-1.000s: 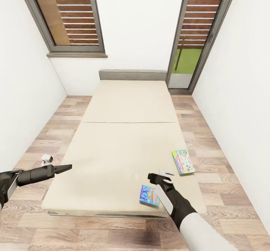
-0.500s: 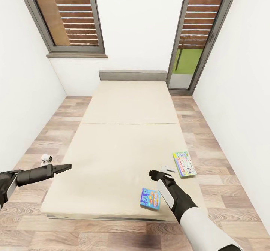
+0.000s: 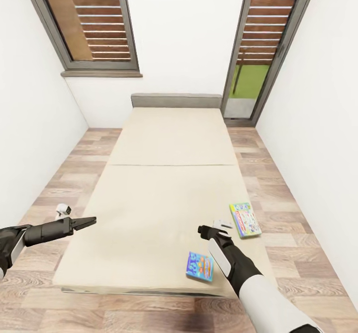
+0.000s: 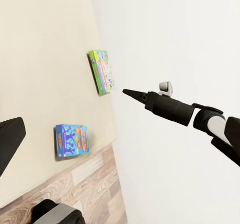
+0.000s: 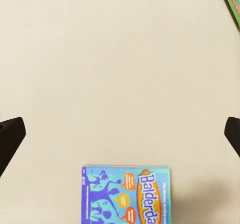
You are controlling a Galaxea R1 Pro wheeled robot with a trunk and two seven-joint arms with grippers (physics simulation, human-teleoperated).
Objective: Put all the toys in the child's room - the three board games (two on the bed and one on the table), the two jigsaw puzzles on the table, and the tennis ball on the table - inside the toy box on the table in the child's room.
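Two board games on the bed: blue board game near the foot edge, green board game by the right edge. My right gripper hovers between them, fingers apart. Left gripper: fingers wide apart beside the bed.
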